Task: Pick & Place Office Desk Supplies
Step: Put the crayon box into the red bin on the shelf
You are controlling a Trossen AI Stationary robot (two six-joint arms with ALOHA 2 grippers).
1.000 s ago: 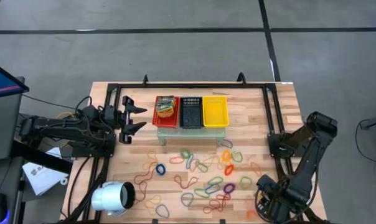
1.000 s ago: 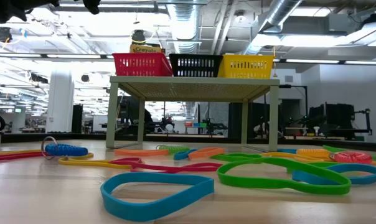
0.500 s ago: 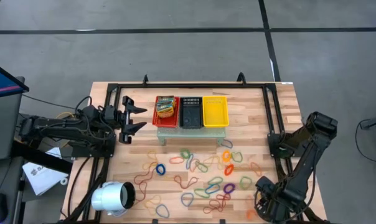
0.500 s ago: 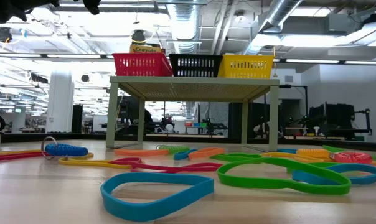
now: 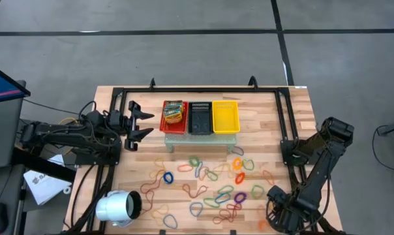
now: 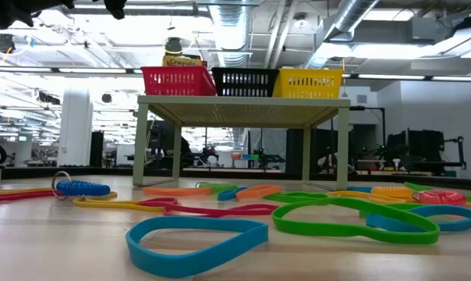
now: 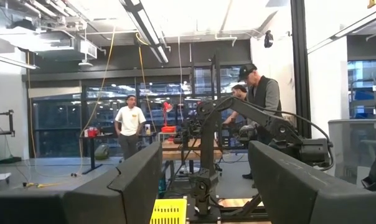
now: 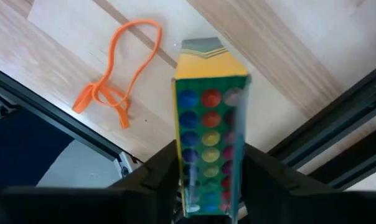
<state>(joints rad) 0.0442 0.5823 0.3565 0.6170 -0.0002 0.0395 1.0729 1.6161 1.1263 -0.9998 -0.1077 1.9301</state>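
Observation:
Many coloured rubber bands (image 5: 210,186) lie flat across the near half of the table, and they fill the foreground of the low view (image 6: 352,215). A few green-yellow packets lie in the red basket, their tops showing above the rim (image 6: 181,58). My right gripper (image 8: 210,180) is at the table's near right corner (image 5: 278,212), shut on another green-yellow packet (image 8: 210,118) printed with coloured dots. An orange rubber band (image 8: 116,68) lies on the wood beside it. My left gripper (image 5: 150,124) hangs open, left of the red basket, touching nothing. My right gripper pinches the packet between its two fingers (image 8: 157,171) at the end nearest the wrist (image 8: 206,186). It comes from above, pointing down. The packet sticks out past the fingertips toward the table. Whether its far end (image 8: 203,46) touches the wood, I cannot tell.
Red (image 5: 174,124), black (image 5: 199,117) and yellow (image 5: 225,116) mesh baskets sit in a row on a small raised stand (image 6: 243,101). A white cylinder (image 5: 119,207) lies at the near left. A black frame rail (image 5: 291,130) runs along the right side. People stand in the room beyond (image 7: 131,127).

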